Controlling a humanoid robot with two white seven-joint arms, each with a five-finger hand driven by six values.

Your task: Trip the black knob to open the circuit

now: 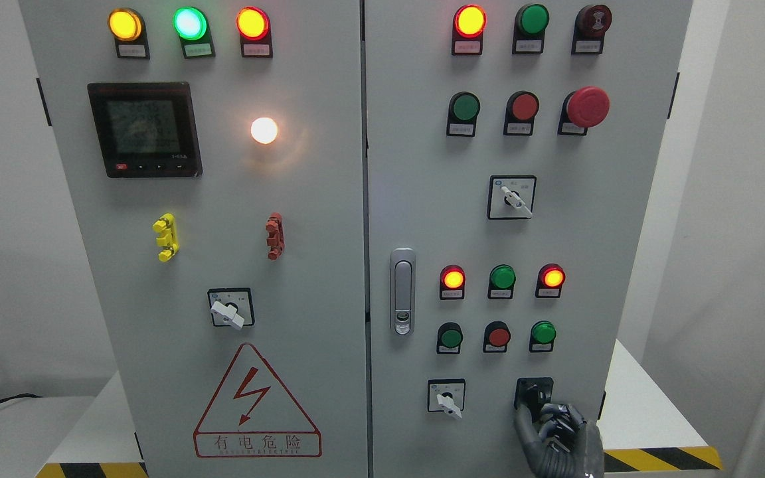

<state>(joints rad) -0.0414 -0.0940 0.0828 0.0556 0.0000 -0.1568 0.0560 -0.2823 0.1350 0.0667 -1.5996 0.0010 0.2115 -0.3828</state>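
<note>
The black knob (pixel 532 392) sits at the lower right of the grey cabinet's right door (pixel 621 232), on a black square plate. My right hand (pixel 552 425) rises from the bottom edge just below it. Its dark fingers (pixel 522 425) are curled and touch the knob's lower edge, partly covering it. I cannot tell whether they clasp it. The left hand is out of view.
A white selector switch (pixel 447 400) stands left of the knob. Lit red lamps (pixel 453 279) and green and red push buttons (pixel 499 336) are above. A door latch (pixel 402 292) is at the centre seam. A red mushroom stop button (pixel 587 106) juts out at upper right.
</note>
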